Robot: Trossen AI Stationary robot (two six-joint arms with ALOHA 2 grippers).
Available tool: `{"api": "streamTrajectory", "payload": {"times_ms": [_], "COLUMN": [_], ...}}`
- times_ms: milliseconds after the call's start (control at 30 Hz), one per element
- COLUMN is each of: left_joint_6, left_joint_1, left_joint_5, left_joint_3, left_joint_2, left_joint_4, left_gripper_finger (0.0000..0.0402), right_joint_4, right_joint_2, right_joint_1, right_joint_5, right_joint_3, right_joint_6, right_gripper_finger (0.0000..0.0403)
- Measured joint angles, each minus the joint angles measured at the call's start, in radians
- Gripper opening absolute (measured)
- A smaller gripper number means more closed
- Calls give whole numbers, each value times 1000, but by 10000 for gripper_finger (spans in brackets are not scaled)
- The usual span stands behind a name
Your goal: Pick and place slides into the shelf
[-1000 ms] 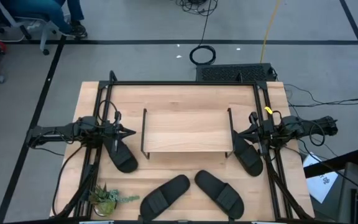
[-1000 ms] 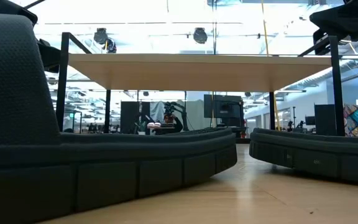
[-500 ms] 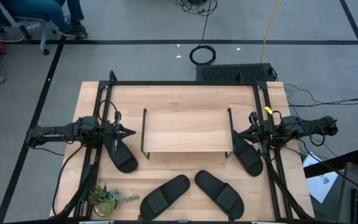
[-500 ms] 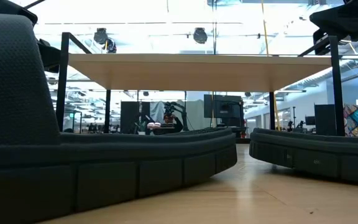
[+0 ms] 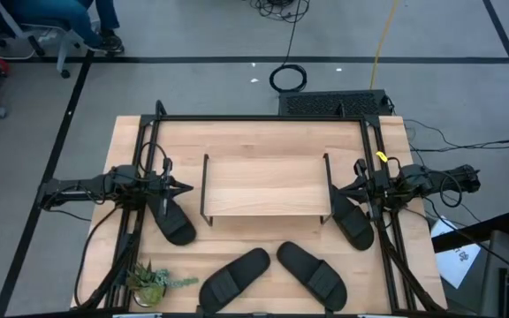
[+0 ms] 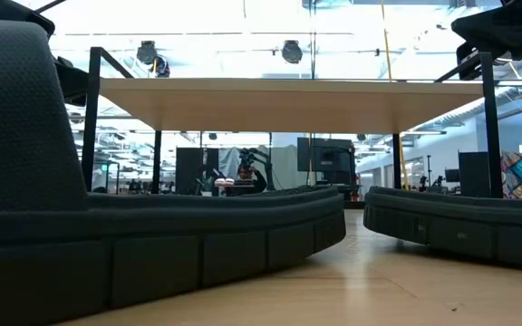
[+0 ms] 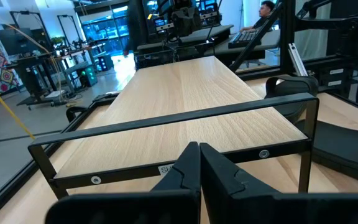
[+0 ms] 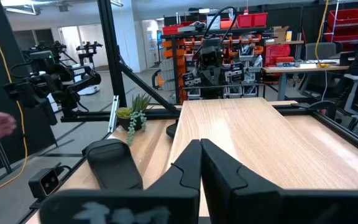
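"What's on the desk (image 5: 263, 137)?"

"Light wood top, grey floor with black tape around it, a person on an office chair beyond the far left corner. The shelf (image 5: 265, 185) stands mid-desk. Four black slides: one (image 5: 171, 219) by the left gripper (image 5: 186, 187), one (image 5: 353, 224) by the right gripper (image 5: 336, 187), two (image 5: 234, 277) (image 5: 313, 273) along the near edge."

"Grippers?"

"Both pressed together, holding nothing, flanking the shelf's ends. A small potted plant (image 5: 151, 283) sits at the near left corner. No writing I can read."

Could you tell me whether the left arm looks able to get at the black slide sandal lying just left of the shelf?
Probably yes: the matte black slide sandal lies on open tabletop right below the shut left gripper, beside the wood-topped wire shelf, with nothing between them.
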Motion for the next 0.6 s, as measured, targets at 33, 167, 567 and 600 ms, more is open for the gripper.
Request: {"api": "streamTrajectory", "payload": {"times_ms": [33, 167, 567, 600], "left_joint_6": [0, 0, 0, 0], "left_joint_1": [0, 0, 0, 0], "left_joint_5": [0, 0, 0, 0], "left_joint_3": [0, 0, 0, 0], "left_joint_2": [0, 0, 0, 0], "left_joint_4": [0, 0, 0, 0], "left_gripper_finger": [1, 1, 1, 1], "right_joint_4": [0, 0, 14, 27], "right_joint_2": [0, 0, 0, 0], "right_joint_1": [0, 0, 0, 0], "right_joint_5": [0, 0, 0, 0], "right_joint_3": [0, 0, 0, 0], "right_joint_6": [0, 0, 0, 1], "right_gripper_finger": [0, 0, 0, 0]}}
